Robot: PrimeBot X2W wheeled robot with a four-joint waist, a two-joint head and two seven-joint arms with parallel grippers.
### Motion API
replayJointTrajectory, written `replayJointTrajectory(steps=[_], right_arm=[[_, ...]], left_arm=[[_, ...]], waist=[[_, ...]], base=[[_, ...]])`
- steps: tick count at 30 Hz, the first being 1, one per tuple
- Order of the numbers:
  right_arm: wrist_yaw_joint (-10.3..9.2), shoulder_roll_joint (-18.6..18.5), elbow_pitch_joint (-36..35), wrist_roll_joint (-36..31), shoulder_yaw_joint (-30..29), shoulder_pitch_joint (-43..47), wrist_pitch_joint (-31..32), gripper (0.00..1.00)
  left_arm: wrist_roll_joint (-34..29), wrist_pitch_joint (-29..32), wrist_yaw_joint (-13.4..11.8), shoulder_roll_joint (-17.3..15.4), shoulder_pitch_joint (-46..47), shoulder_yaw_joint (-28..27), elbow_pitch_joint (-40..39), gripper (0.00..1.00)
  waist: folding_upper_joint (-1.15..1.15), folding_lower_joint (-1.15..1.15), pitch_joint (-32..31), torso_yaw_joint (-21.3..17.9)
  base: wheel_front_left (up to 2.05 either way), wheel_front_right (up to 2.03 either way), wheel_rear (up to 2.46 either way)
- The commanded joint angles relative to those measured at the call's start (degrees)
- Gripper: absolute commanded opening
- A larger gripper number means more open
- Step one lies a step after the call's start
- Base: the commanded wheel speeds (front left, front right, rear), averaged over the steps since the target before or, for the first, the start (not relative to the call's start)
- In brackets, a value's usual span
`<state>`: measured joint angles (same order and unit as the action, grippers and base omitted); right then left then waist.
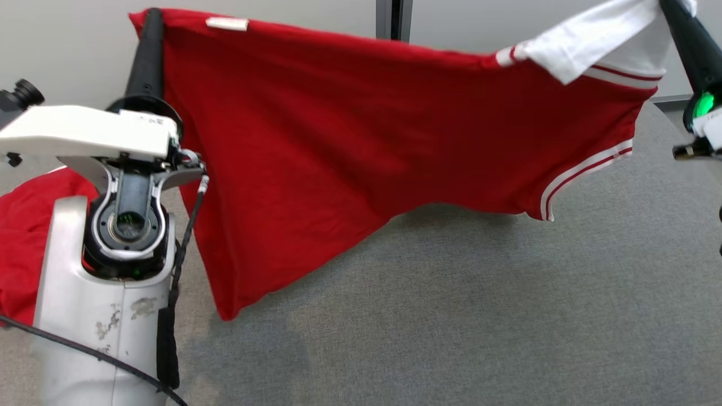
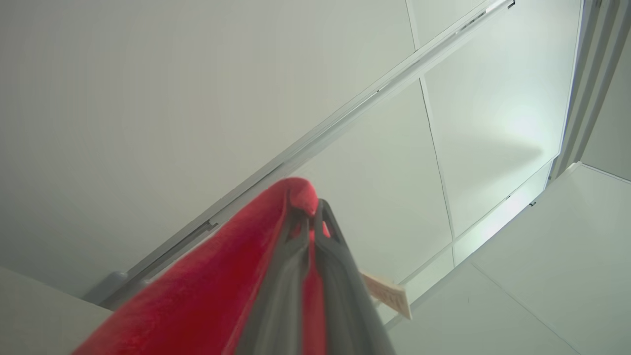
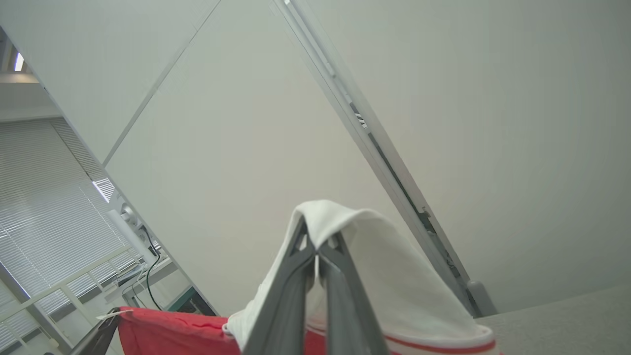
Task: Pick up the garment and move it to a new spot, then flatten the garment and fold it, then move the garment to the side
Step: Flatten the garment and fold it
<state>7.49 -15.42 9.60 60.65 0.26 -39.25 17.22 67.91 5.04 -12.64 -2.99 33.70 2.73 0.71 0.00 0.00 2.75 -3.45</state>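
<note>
Head view: one red shirt hangs spread between two arms, over one grey bench.
Left fingers: one pair, pinched shut on the shirt's upper red corner, just beside one white tag.
Right fingers: one pair, pinched shut on the shirt's white flap.
Shirt: lifted, top edge taut from left to right; its lowest corner hangs close to the bench, contact unclear.
Sleeve: one in sight, with white and red stripes at its hem.
Red cloth: one heap on the bench behind the left arm; whether it belongs to the shirt is unclear.
Left wrist view: red fabric wraps over the closed tips.
Right wrist view: white fabric drapes over the closed tips.
</note>
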Motion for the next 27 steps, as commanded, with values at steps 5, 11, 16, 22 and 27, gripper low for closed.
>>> replayJointTrajectory(steps=[5,11,16,22,27], right_arm=[[0.01,4.1,3.8,-3.4,-4.5,-6.4,1.5,0.0],[0.01,7.4,6.8,-10.3,-8.2,-19.7,4.0,0.0],[0.0,7.3,9.7,-16.4,-8.2,-35.4,2.3,0.0],[0.0,6.1,16.8,-22.7,-4.4,-53.5,-5.8,0.0],[0.0,4.8,23.3,-27.1,-4.2,-62.6,-16.8,0.0]], left_arm=[[2.3,-1.0,-2.8,-0.1,5.7,-0.8,1.8,0.0],[1.7,2.6,-6.5,-1.8,19.7,0.8,6.2,0.0],[-1.3,3.2,-7.3,-3.4,35.8,2.6,12.8,0.0],[-5.8,-0.7,-5.0,-4.5,55.0,3.9,24.0,0.0],[-8.3,-5.7,-2.4,-4.4,65.2,4.3,31.8,0.0]], waist=[[0.0,0.0,2.1,-0.1],[0.0,0.0,11.6,-0.6],[0.0,0.0,21.8,-1.2],[0.0,0.0,32.6,-2.0],[0.0,0.0,37.2,-2.7]], base=[[0.0,0.0,0.0],[0.0,0.0,0.0],[0.0,0.0,0.0],[0.0,0.0,0.0],[0.0,0.0,0.0]])
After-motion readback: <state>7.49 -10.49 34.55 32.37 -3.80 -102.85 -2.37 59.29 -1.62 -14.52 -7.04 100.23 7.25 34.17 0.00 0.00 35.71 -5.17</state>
